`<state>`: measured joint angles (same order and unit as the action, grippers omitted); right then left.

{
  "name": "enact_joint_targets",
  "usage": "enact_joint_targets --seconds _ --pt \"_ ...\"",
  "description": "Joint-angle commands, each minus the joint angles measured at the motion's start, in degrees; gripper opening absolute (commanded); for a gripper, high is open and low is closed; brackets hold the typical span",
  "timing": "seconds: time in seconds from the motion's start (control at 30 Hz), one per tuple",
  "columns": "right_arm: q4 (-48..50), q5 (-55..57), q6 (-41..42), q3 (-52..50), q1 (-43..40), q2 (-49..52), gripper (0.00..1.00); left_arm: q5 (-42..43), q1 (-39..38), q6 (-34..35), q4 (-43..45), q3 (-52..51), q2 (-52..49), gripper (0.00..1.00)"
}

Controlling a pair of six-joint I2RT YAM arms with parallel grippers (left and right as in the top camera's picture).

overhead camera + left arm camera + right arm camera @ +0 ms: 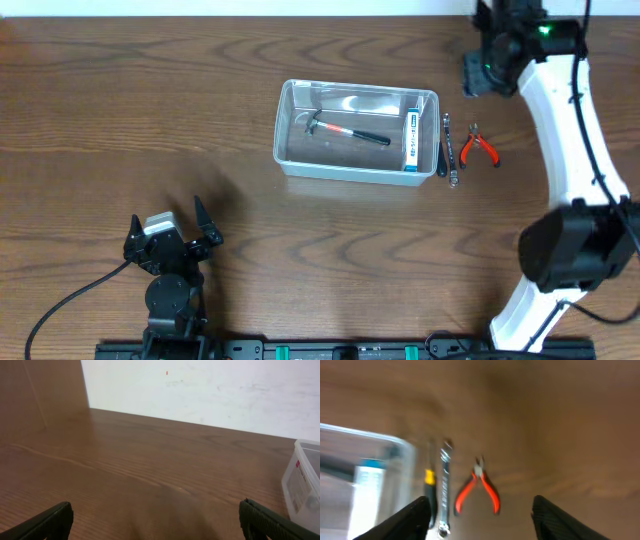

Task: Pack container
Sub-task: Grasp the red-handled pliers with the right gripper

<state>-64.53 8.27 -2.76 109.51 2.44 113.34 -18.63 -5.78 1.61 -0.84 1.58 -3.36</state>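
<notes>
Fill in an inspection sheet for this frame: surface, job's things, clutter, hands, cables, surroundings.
Surface: brown wood-grain table, no spills seen.
Job's things: clear rectangular plastic tub holds a red-and-black hammer and a blue-and-white box; a silver wrench, a dark yellow-banded tool and red-handled pliers lie on the table to its right.
Clutter: nothing seen.
Hands: left hand open, empty, away from the tub; right hand open, empty, pliers in view between its fingers.
Cables: black cable by the left arm's base.
Surroundings: white wall beyond the table.
</notes>
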Motion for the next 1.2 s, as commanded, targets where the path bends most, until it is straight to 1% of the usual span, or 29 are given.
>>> enact_joint_targets --seconds 0.0,0.07,0.1,0.17,0.33,0.47,0.5,0.53,0.6,0.77,0.93,1.07,1.17 --pt "-0.44 -3.78 4.92 -6.01 -4.37 4.37 0.61 -0.92 0.13 -0.09 -1.51 -1.36 0.11 0.98" --pt "0.24 -5.46 4.85 -9.16 -6.47 5.95 0.57 -0.94 0.13 -0.09 -1.51 -1.36 0.11 0.98" --pt "0.79 -5.84 4.83 -10.71 -7.39 6.75 0.57 -0.92 0.13 -0.09 -1.51 -1.36 0.11 0.98" --pt "1.92 -5.81 3.32 -13.0 -8.52 7.87 0.56 -0.94 0.13 -0.09 -1.51 -1.36 0.11 0.98" --pt "6.34 -5.97 -3.69 -17.79 -9.57 8.87 0.58 -0.94 0.13 -0.09 -1.51 -1.36 0.11 0.98" --pt "10.16 -5.99 -5.27 -19.3 -9.7 8.87 0.58 -0.94 0.13 -0.09 -1.51 -1.36 0.11 0.98" --pt "11.21 -5.99 -5.29 -19.65 -9.7 8.87 0.57 -0.92 0.13 -0.09 -1.51 -1.36 0.11 0.98" --pt "12.37 -6.25 -5.64 -20.11 -9.7 8.87 0.53 -0.94 0.13 -0.09 -1.51 -1.36 0.11 0.98" --pt "13.75 -7.74 -7.65 -20.94 -9.64 8.87 0.48 -0.92 0.13 -0.09 -1.51 -1.36 0.11 0.98" --pt "15.78 -7.67 -7.78 -21.88 -9.66 8.94 0.47 -0.94 0.13 -0.09 -1.51 -1.36 0.11 0.98" --pt "15.69 -7.69 -7.58 -21.9 -9.66 8.94 0.38 -0.94 0.13 -0.09 -1.51 -1.36 0.11 0.98" --pt "15.63 -7.69 -7.56 -22.03 -9.66 8.96 0.38 -0.94 0.13 -0.09 -1.51 -1.36 0.11 0.98" --pt "15.5 -7.67 -6.93 -22.4 -9.68 8.96 0.36 -0.92 0.13 -0.09 -1.51 -1.36 0.11 0.98"
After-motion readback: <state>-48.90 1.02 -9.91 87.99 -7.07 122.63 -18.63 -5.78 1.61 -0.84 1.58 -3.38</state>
